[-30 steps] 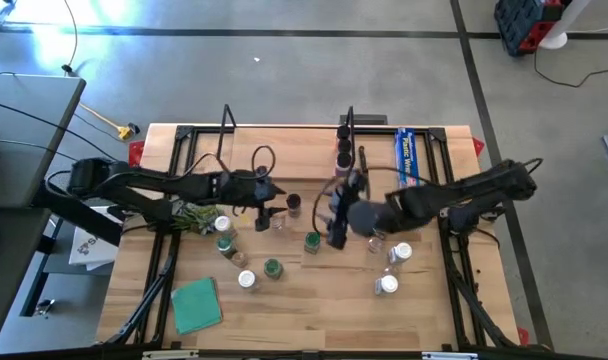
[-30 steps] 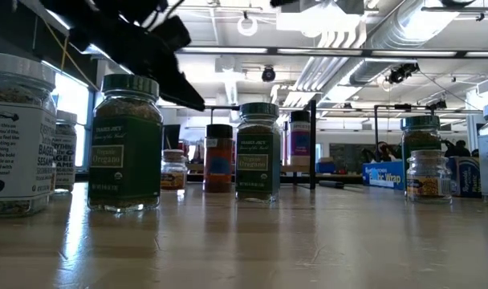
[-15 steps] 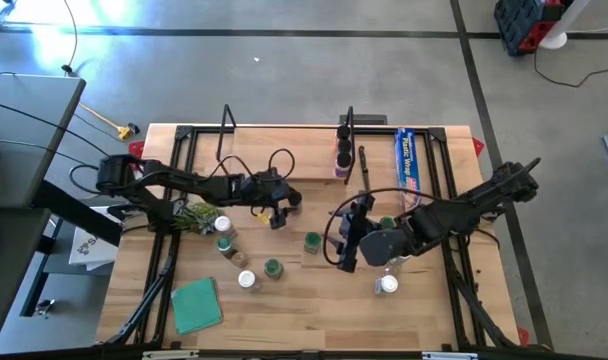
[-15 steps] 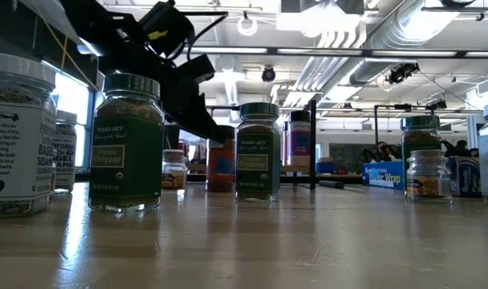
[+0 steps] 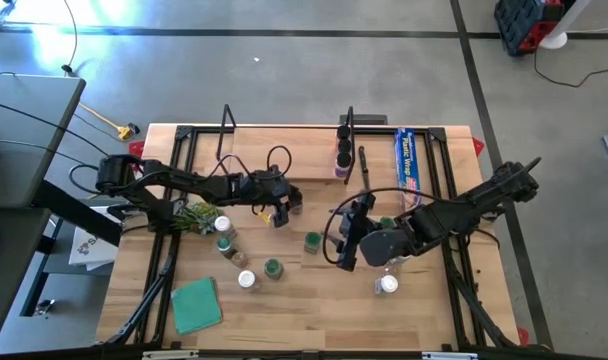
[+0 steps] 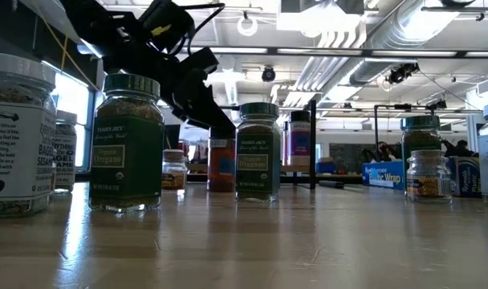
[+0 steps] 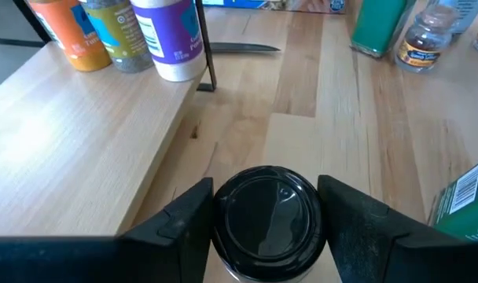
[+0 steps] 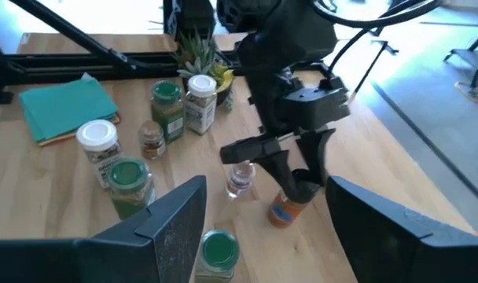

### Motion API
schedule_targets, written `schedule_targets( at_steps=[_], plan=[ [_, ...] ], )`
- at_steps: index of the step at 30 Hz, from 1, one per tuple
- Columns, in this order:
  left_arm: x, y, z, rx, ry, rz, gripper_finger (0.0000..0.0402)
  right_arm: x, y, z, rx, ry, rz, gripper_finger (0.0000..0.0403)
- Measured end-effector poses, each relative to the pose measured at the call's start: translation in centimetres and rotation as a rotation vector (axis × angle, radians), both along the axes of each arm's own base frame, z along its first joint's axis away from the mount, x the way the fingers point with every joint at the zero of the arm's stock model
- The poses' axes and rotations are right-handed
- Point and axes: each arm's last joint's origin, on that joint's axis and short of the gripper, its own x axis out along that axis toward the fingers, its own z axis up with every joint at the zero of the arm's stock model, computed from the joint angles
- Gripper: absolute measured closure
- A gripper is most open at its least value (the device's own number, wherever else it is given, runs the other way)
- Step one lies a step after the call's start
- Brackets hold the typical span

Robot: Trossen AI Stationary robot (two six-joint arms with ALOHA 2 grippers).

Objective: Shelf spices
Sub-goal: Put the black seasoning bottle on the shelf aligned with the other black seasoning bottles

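Note:
The dark-lidded, orange-filled spice jar point(image 5: 290, 204) stands on the table just near of the shelf point(image 5: 284, 160). My left gripper point(image 5: 283, 206) is down over the jar and shut on it. The light-wood shelf board point(image 7: 74, 134) carries three jars point(image 7: 172, 35) at its right end, beside a black wire upright point(image 7: 207, 47). My right gripper point(image 5: 342, 238) hovers open and holds nothing, right of the green-lidded jar point(image 5: 312, 241). Several more jars point(image 5: 247, 281) stand loose on the table. My left gripper pinches the jar at its black lid point(image 7: 269, 222), one finger point(image 7: 184, 232) on each side. The fingers slant down at it from the table's left point(image 6: 204, 96). The jar point(image 6: 221, 164) stands upright with its base on the table.
A clear jar point(image 8: 240, 179) stands right beside the held one. The blue wrap box point(image 5: 408, 158) lies right of the shelf, with a dark utensil point(image 5: 363, 165) between them. The leafy bunch point(image 5: 189, 213) and a teal cloth point(image 5: 196, 305) lie to the left. More jars point(image 5: 388, 285) stand under my right arm.
My left gripper has moved toward the table's right and come down over the dark-lidded jar, which has stayed in place. My right gripper has drawn back from the shelf's right end toward the near edge, then kept still.

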Motion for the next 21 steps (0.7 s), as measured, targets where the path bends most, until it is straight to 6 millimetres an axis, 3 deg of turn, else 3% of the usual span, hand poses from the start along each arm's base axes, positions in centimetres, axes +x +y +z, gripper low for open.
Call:
schedule_targets(
  at_steps=[6,9,15,21],
  plan=[
    [-0.3,0.0,0.4,-0.021,0.003,-0.024,0.0212,-1.7,-0.6,2.0,-0.05,-0.053,-0.017,0.0146],
    [-0.5,0.0,1.7,-0.022,-0.006,-0.022,0.0212,-2.7,-1.2,3.2,-0.051,-0.084,-0.014,0.0146],
    [0.2,2.8,8.9,0.049,0.023,0.01,0.0212,-4.1,-3.5,5.2,-0.097,-0.115,-0.036,0.0146],
    [0.9,9.3,16.0,0.159,-0.022,0.057,0.0212,-5.5,-8.1,5.6,-0.167,0.02,-0.091,0.0146]
  ],
)
